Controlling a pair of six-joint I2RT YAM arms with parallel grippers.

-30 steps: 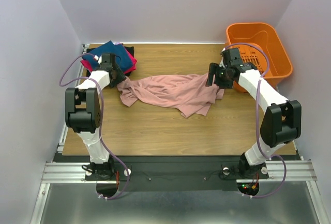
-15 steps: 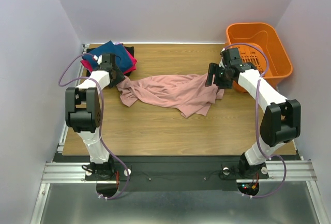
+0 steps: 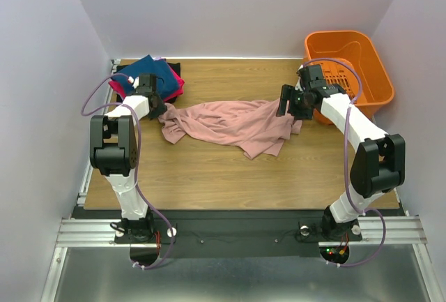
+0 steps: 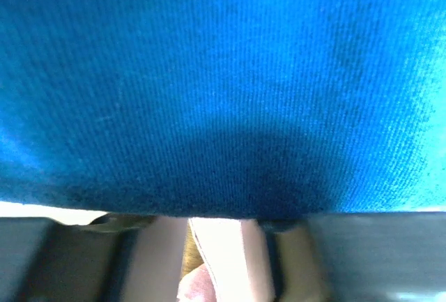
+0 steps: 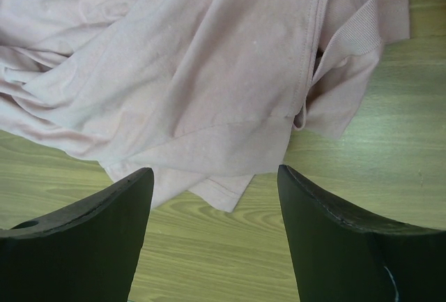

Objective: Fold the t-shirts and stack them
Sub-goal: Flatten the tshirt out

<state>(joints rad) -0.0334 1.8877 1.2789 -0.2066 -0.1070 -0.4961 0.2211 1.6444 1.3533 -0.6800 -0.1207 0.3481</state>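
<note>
Cloth of the blue tee (image 4: 223,86) fills the left wrist view; how wide the left end effector (image 3: 157,107) stands cannot be told. The right end effector (image 5: 212,176) gapes wide over the edge of the pink tee (image 5: 195,72) and bare tabletop (image 5: 390,141).

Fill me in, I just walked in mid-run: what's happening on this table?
Two robot arms are folding and stacking t-shirts. The pink t-shirt lies crumpled and unfolded across the middle of the table. The right hand hangs open above the shirt's right end, near the orange basket, holding nothing. The left hand is at the shirt's left end, close against the folded stack topped by the blue shirt; whether it grips cloth is hidden.
</note>
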